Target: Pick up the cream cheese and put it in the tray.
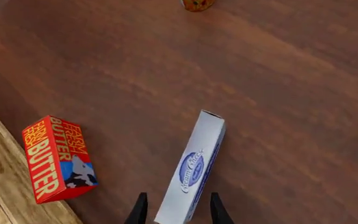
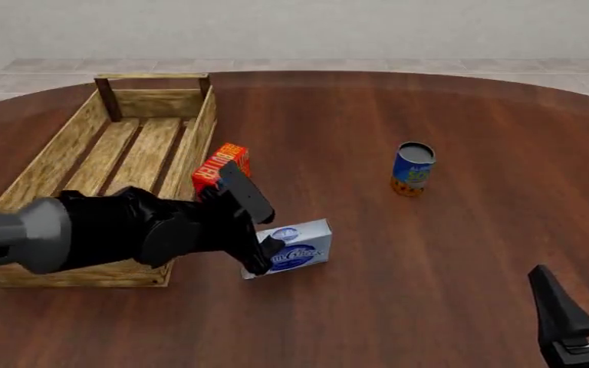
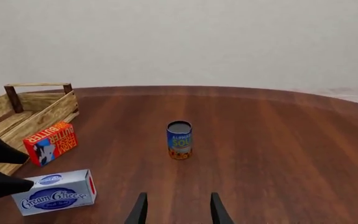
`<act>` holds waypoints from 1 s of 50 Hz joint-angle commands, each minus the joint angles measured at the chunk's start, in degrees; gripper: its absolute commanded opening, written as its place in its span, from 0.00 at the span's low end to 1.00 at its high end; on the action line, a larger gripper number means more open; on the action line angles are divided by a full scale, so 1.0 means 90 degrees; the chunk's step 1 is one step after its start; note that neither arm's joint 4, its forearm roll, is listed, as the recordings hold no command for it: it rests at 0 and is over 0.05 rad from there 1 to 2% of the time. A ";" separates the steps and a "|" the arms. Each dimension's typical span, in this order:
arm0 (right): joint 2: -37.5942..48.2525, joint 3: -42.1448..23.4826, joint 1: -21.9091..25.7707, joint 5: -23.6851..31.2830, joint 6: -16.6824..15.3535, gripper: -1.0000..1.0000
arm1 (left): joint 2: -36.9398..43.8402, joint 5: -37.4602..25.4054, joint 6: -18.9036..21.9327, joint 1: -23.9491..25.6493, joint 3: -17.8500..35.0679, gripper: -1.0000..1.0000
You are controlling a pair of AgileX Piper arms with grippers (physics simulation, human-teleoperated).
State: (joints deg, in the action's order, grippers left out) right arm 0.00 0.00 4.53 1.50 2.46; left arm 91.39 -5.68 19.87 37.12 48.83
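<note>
One cream cheese box [image 2: 294,250], one butter box [image 2: 220,168], one can [image 2: 413,169] and one tray [image 2: 59,172] sit on the round, dark-wood worktop [image 2: 459,253]. Two grippers are in view.

The cream cheese is pale blue-white with a dark blue oval that reads "Cream Cheese" in script. It stands on a long narrow edge, its printed face toward the arms' side, just to the right of the tray's near right corner. In the front view its long axis runs roughly left to right, rising slightly toward the right. The red butter box reads "FARM FRESH BUTTER" in yellow and white and carries a cow picture; it stands just beside the tray's right wall, behind the cream cheese and apart from it. The blue can has an orange base; its lettering reads "Alphabet Soup". It stands upright, well to the right of both boxes.

The left gripper [image 2: 264,251] is at the box's left end, its fingers spread on either side of that end with a gap showing in the left wrist view. The right gripper [image 3: 175,210] hangs with its fingers parted over bare worktop at the near right, holding nothing.
</note>
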 commanded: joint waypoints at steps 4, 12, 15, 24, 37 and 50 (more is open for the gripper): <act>0.0000 0.0000 0.0028 0.0060 -0.0013 1.00 | 0.0507 0.0229 0.0077 -0.0043 0.0019 1.00; 0.0000 0.0000 0.0036 0.0070 -0.0014 1.00 | 0.0668 0.0225 0.0182 -0.0151 0.0022 1.00; 0.0000 0.0000 0.0040 0.0074 -0.0014 1.00 | 0.0664 0.0225 0.0203 -0.0137 -0.0009 1.00; 0.0000 0.0000 0.0048 0.0122 -0.0103 1.00 | 0.0841 0.0248 0.0388 -0.0305 0.0013 1.00; 0.0000 0.0000 0.0048 0.0147 -0.0113 1.00 | 0.1037 0.0462 0.0301 -0.0164 -0.0200 1.00; 0.0000 0.0000 0.0038 0.0164 -0.0126 1.00 | 0.1276 0.0484 0.0374 -0.0229 -0.0162 1.00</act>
State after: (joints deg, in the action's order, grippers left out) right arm 0.00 0.00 4.93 2.85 1.41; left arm 101.37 -1.40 23.07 34.98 47.65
